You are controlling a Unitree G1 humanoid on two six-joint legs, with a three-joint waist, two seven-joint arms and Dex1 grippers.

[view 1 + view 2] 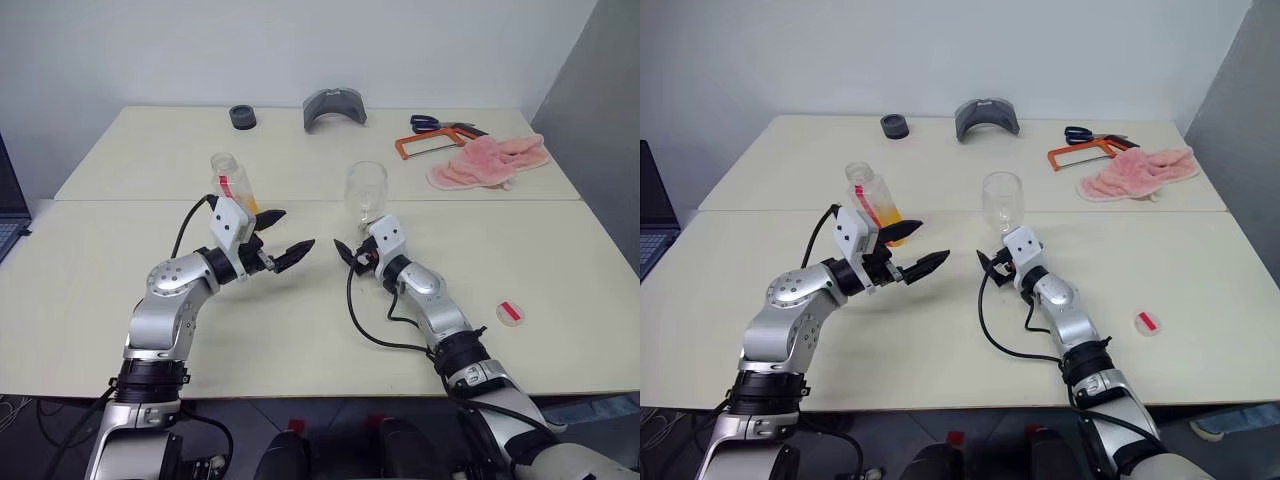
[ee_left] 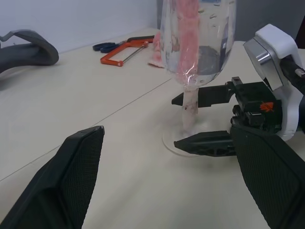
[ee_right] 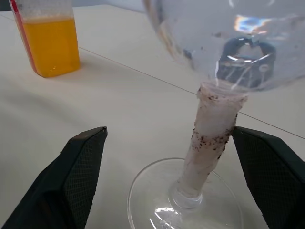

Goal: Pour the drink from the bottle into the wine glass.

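Note:
The wine glass [image 1: 367, 188] stands upright mid-table, its bowl empty and its stem [image 3: 209, 133] wrapped in white material. My right gripper [image 1: 350, 250] is open, level at the stem, one finger on each side and neither touching. The bottle [image 1: 232, 180] stands uncapped to the left of the glass, with the orange drink [image 3: 50, 45] filling its lower part. My left gripper [image 1: 290, 232] hangs open just in front of the bottle, holding nothing and pointing toward the glass; its fingers [image 2: 76, 181] frame the glass and the other gripper in the left wrist view.
A small white round cap with a red mark [image 1: 511, 311] lies at the right. Along the far side of the table [image 1: 120, 260] are a black ring [image 1: 242, 117], a grey curved piece [image 1: 335, 105], blue scissors [image 1: 430, 123], an orange hacksaw [image 1: 440, 143] and a pink cloth [image 1: 490, 160].

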